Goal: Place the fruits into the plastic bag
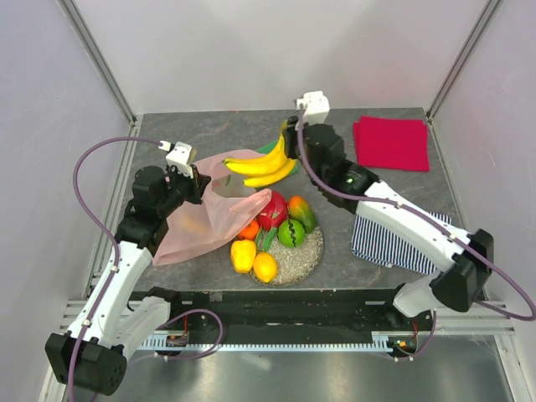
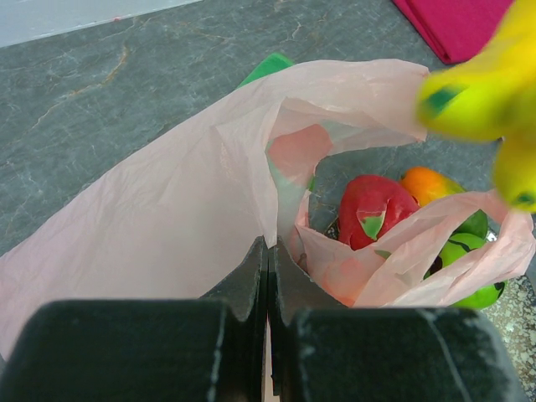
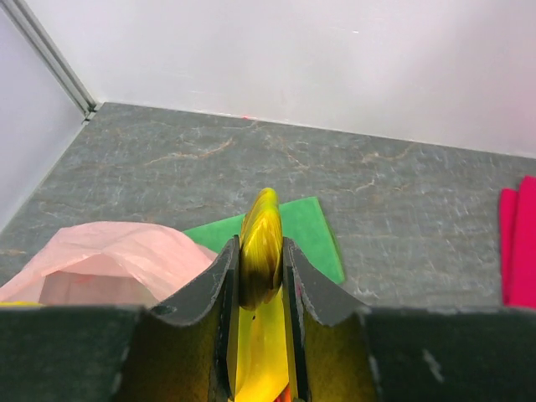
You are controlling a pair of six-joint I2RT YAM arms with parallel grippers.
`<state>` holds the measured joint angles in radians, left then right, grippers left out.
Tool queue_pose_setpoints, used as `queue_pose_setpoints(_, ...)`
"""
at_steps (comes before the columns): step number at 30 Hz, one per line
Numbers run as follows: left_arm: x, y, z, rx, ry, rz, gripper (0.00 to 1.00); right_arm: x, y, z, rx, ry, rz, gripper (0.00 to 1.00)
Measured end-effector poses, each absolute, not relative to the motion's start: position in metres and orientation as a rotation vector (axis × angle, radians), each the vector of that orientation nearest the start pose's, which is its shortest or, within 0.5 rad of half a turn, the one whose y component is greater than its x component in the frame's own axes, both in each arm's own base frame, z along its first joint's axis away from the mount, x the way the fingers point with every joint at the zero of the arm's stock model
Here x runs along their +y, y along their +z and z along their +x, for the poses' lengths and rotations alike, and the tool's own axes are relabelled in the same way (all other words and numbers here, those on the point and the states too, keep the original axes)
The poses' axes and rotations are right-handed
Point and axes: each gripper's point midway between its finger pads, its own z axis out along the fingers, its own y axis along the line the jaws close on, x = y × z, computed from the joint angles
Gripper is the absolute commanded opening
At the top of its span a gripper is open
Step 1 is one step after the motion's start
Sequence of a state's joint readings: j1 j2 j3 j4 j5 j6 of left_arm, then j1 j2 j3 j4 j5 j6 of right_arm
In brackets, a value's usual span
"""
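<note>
Left fingers pinch the plastic bag rim; right fingers clamp the banana bunch above.

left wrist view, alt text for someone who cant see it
The left gripper, fingers shut, pinches the rim of the pale pink plastic bag, its mouth gaping open. A blurred yellow banana bunch hangs at upper right; red, orange and green fruits show past the bag.
</note>
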<state>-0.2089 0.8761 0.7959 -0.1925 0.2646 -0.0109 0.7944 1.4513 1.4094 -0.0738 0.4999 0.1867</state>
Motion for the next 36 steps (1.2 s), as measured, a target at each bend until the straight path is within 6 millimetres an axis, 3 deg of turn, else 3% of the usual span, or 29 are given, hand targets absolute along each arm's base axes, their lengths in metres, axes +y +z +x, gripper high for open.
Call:
queue_pose_setpoints(5, -0.113, 0.251, 0.306, 1.815, -0.398, 0.368, 0.02, 0.311, 0.345, 0.376, 1.630, 0.248, -0.193, 0.00)
queue_pose_setpoints(8, -0.113, 0.251, 0.306, 1.815, -0.399, 0.369, 0.01, 0.322, 0.338, 0.370, 1.613, 0.220, -0.211, 0.00)
queue_pose_setpoints(23, -0.112, 0.253, 0.306, 1.809, -0.398, 0.369, 0.02, 0.316, 0.302, 0.361, 1.626, -0.019, -0.200, 0.00)
queue_pose_setpoints(28, -0.113, 0.253, 0.306, 1.809, -0.399, 0.369, 0.02, 0.337, 0.293, 0.351, 1.611, -0.017, -0.230, 0.00)
queue_pose_setpoints(36, -0.113, 0.253, 0.306, 1.809, -0.399, 0.369, 0.02, 0.387, 0.260, 0.339, 1.607, -0.034, -0.349, 0.00)
